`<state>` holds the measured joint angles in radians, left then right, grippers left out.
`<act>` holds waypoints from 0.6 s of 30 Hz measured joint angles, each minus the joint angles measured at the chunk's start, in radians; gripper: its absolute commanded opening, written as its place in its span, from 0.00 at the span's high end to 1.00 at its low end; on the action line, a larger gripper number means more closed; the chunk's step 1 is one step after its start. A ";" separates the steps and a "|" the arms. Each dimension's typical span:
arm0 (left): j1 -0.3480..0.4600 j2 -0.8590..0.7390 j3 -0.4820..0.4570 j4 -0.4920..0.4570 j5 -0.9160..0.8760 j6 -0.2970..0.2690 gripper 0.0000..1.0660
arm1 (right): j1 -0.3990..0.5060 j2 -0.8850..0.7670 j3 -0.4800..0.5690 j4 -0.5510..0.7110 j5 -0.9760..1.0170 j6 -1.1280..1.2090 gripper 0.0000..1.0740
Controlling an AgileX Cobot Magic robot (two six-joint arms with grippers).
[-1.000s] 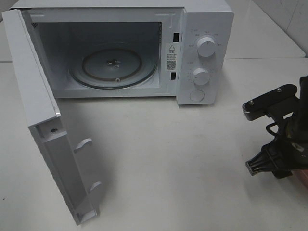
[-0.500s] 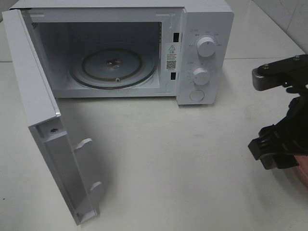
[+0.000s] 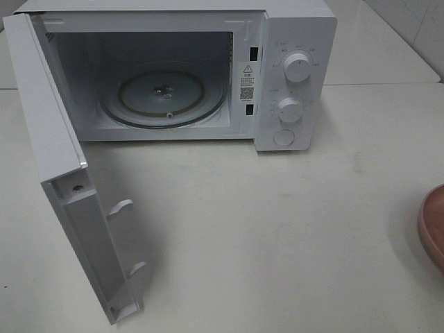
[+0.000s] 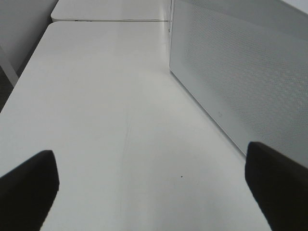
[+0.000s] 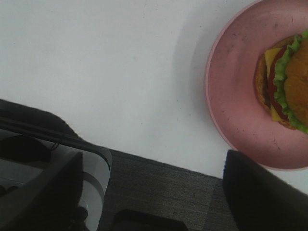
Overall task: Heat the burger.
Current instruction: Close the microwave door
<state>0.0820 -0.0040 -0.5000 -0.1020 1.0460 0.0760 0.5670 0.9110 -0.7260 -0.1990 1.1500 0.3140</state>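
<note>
Exterior high view no longer shows my right arm; it has pulled away. Right gripper (image 5: 151, 192) hangs spread and empty near the burger (image 5: 285, 82), which sits on its pink plate (image 5: 231, 101), ungrasped.

The burger (image 5: 288, 82) and the pink plate (image 5: 236, 96) are cut off at the frame edge beyond the right end effector (image 5: 154, 192).

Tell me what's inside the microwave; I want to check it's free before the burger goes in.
Inside the microwave, whose door is open, only the glass turntable shows, with nothing on it. The front left corner is hidden behind the door. The burger sits on the pink plate.
</note>
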 measured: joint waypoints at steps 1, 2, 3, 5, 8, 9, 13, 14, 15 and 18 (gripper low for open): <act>0.000 0.000 0.000 0.000 0.000 0.000 0.06 | 0.000 -0.020 0.000 0.007 0.014 -0.005 0.29; 0.000 0.000 0.000 0.000 0.000 0.000 0.06 | 0.000 -0.020 0.000 0.007 0.014 -0.005 0.29; 0.000 0.000 0.000 0.000 0.000 0.000 0.06 | 0.000 -0.055 0.000 0.017 0.035 -0.008 0.29; 0.000 0.000 0.000 0.000 0.000 0.000 0.06 | 0.000 -0.098 0.000 0.022 0.053 -0.011 0.29; 0.000 0.000 0.000 0.000 0.000 0.000 0.06 | 0.000 -0.160 0.000 0.024 0.058 -0.014 0.29; 0.000 0.000 0.000 0.000 0.000 0.000 0.06 | 0.000 -0.184 0.000 0.024 0.059 -0.015 0.29; 0.000 0.000 0.000 0.000 0.000 0.000 0.06 | 0.000 -0.283 0.000 0.024 0.061 -0.032 0.29; 0.000 0.000 0.000 0.000 0.000 0.000 0.06 | 0.000 -0.314 0.000 0.024 0.061 -0.041 0.29; 0.000 0.000 0.000 0.000 0.000 0.000 0.06 | -0.012 -0.365 0.000 0.024 0.062 -0.070 0.29; 0.000 0.000 0.000 0.000 0.000 0.000 0.06 | -0.071 -0.433 0.000 0.024 0.064 -0.121 0.29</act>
<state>0.0820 -0.0040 -0.5000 -0.1020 1.0460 0.0760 0.4960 0.4780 -0.7260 -0.1750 1.2140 0.1930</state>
